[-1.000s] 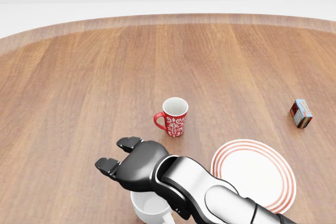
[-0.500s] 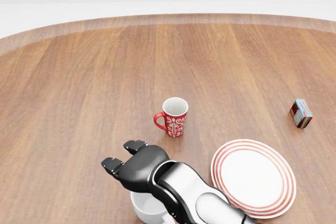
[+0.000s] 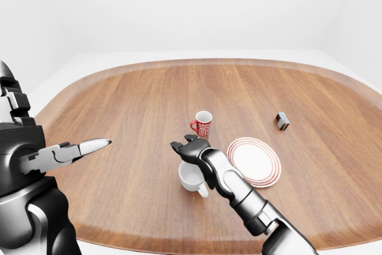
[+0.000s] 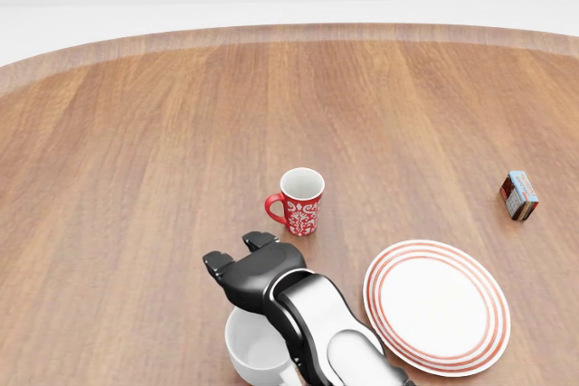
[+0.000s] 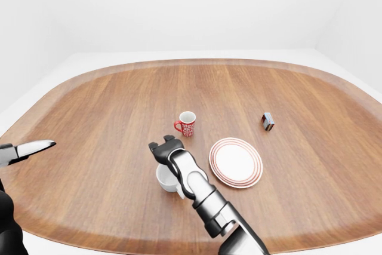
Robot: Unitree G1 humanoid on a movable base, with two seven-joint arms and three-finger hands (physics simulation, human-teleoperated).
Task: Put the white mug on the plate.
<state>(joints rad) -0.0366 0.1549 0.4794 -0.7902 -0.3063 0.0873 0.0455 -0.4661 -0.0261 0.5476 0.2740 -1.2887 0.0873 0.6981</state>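
The white mug [image 4: 256,351] stands upright at the bottom of the head view, left of the red-ringed white plate [image 4: 438,306], which holds nothing. My right hand [image 4: 238,253] hovers over the mug's upper rim with fingers spread open, holding nothing; its forearm hides part of the mug's right side, but not the handle. In the left-eye view the mug's handle [image 3: 202,190] points toward the bottom right. My left hand [image 3: 76,148] is open and raised at the far left, well away from the mug.
A red patterned mug [image 4: 301,201] stands just above my right hand, handle to the left. A small box [image 4: 518,194] lies at the right, above the plate. The round wooden table's edge [image 4: 289,32] curves across the top of the head view.
My right hand has slid right and a little up in the head view, from left of the white mug to over its upper rim. More of the mug's opening shows. The things have not moved.
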